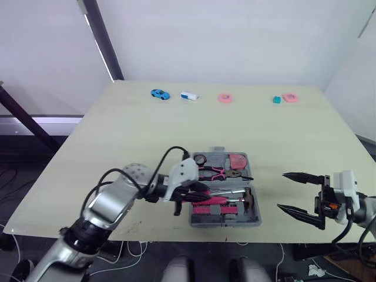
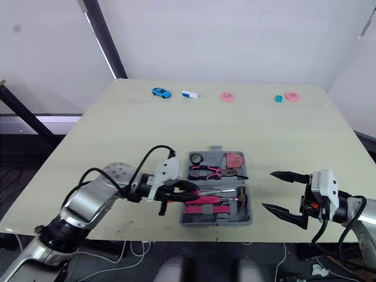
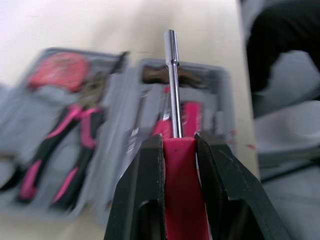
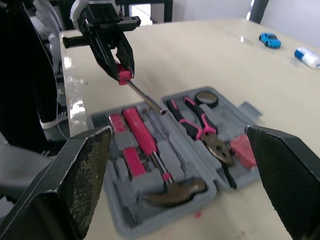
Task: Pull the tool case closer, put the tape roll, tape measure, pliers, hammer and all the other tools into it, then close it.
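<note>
The left pincer (image 3: 178, 141) is clamped on the end of a pink-handled screwdriver with a bare steel shaft (image 3: 172, 85). The tool is held tilted over the near-left part of the open grey plastic tool case (image 1: 226, 222). The right pincer (image 1: 282, 191) is held with its fingers wide apart, just right of the case and touching nothing. Seated inside the case are pink-and-black pliers (image 1: 214, 172), a black tape roll (image 1: 200, 158), a pink tape measure (image 1: 237, 160) and a brown-headed hammer (image 4: 175, 192).

As only the handle's end is gripped, the screwdriver may pivot when released. Its shaft could be caught on the hammer or laid across the seated tools, and the case would then be kept from closing. The case lies close to the near edge, so a slanted push could slide it off.

Along the far side of the pale beige counter (image 1: 235, 126), a blue toy car (image 1: 159, 94) and small pink pieces (image 1: 225, 98) are set. White walls and a dark slanted pole (image 1: 103, 38) are seen behind.
</note>
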